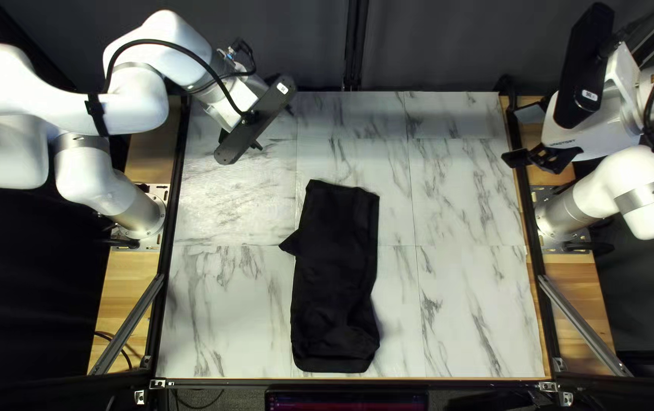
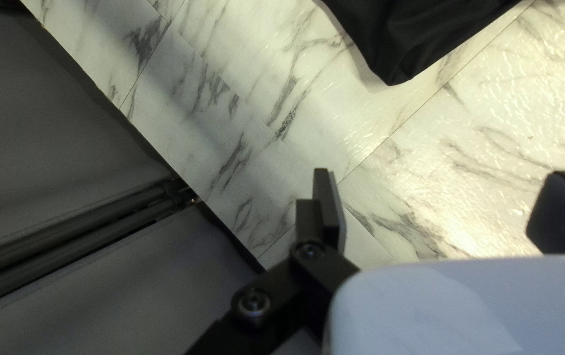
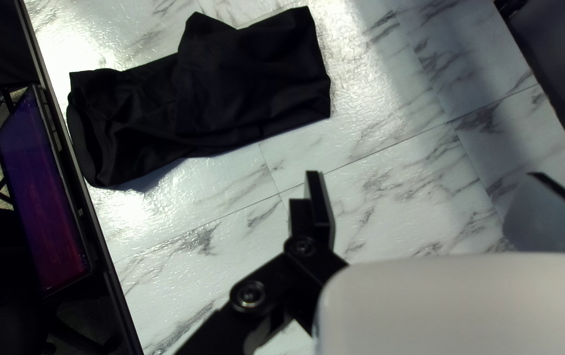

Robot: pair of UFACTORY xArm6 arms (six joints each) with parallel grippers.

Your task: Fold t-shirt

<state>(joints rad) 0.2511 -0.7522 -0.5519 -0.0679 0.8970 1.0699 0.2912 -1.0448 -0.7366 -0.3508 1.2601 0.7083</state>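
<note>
Top left view: black t-shirt (image 1: 336, 281) lies on the marble-patterned tabletop (image 1: 472, 312), just left of centre in the lower half of the frame. Garment forms a long, narrow strip, running from mid-frame down near the table's bottom edge. A small pointed flap (image 1: 290, 243) juts from its left side; the lower right side bulges slightly. Surface lightly creased.

Left gripper (image 1: 274, 127): over the table's upper left part, above and left of the cloth, well apart from it. Left wrist view: fingers of the left gripper (image 2: 440, 177) spread wide, nothing between them but a view of tabletop; one corner of the shirt shows ahead, untouched.

Right gripper (image 1: 519, 135): at the table's upper right edge. Right wrist view: the right gripper (image 3: 424, 176) also stands open, holding nothing. The whole shirt lies ahead and off to one side, its end folds visible close to the table edge, beyond which sits a lit screen (image 3: 42, 190).

Dark curtain (image 1: 449, 46) spans the top of the top left view.
</note>
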